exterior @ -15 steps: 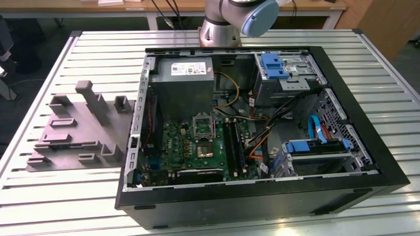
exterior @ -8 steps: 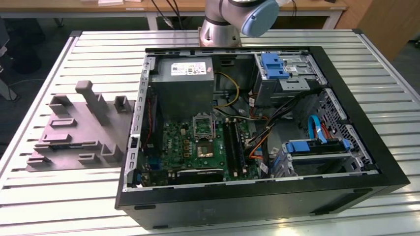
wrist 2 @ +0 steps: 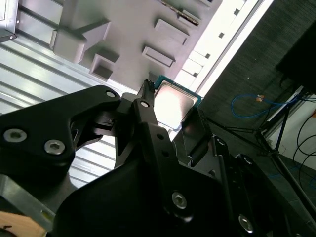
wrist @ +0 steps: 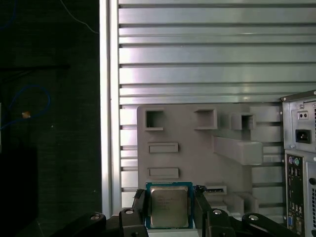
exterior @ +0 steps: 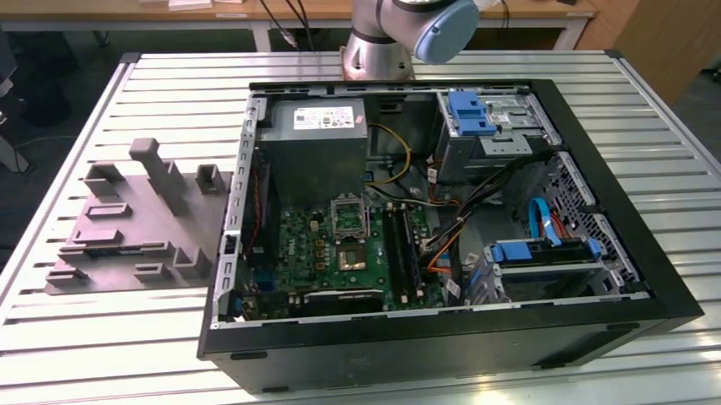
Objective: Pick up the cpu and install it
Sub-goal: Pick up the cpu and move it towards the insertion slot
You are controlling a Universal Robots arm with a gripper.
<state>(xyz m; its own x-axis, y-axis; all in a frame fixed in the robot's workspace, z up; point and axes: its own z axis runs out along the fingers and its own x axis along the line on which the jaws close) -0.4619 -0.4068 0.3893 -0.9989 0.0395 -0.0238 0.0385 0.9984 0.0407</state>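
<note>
The cpu [wrist: 169, 206] is a small square chip with a pale silver top and a green edge. My gripper [wrist: 169, 197] is shut on it, one black finger [wrist: 139, 208] against each side. In the second wrist view the cpu [wrist 2: 173, 101] sits the same way in the gripper [wrist 2: 172, 112]. It hangs well above the grey moulded tray [wrist: 197, 153], near the tray's edge beside the table rim. In the exterior view the metal-framed socket [exterior: 349, 216] lies open on the green motherboard [exterior: 327, 253] inside the computer case [exterior: 451, 337].
The grey tray [exterior: 124, 228] with upright blocks lies on the slatted table [exterior: 113, 337] at the exterior view's left of the case. Inside the case are a grey power supply [exterior: 319, 143], blue-tabbed drive bays [exterior: 474, 114] and loose cables [exterior: 451, 228]. The arm's base [exterior: 377, 51] stands behind the case.
</note>
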